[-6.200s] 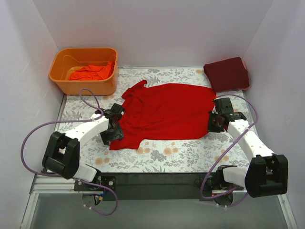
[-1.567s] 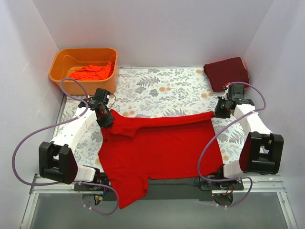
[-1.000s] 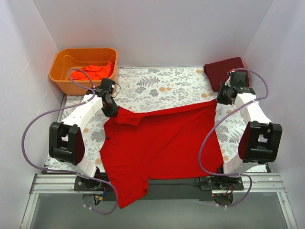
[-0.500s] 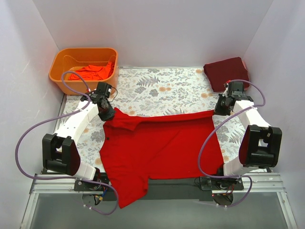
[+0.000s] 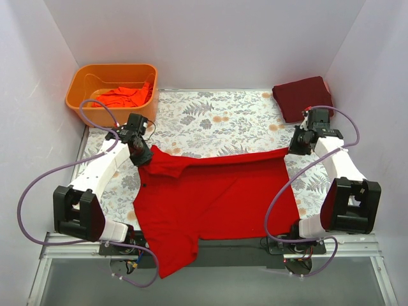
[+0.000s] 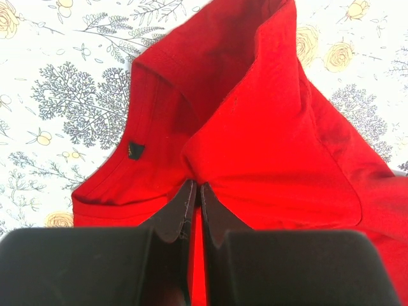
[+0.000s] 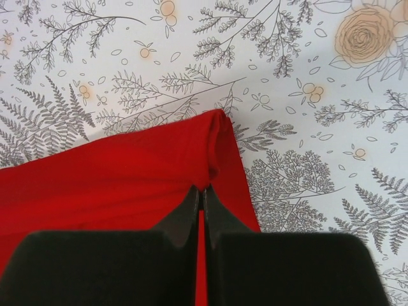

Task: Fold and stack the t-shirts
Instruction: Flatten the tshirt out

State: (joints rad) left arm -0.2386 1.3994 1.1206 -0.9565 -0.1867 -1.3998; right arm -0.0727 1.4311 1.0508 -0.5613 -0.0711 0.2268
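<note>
Early going, I judge: the maroon t-shirt (image 5: 303, 97) sits folded at 1 o'clock, orange-red t-shirts (image 5: 121, 97) wait in the tub (image 5: 83, 80) at 11, and the bright red t-shirt (image 5: 217, 191) lies unfolded mid-surface toward 6, both arms' jaws pinched shut on its far edge.

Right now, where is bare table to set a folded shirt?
Free: the floral strip bordered by orange tub, maroon shirt and red shirt. Crowded: the near half, under that shirt, pinched by left gripper and right gripper.
</note>
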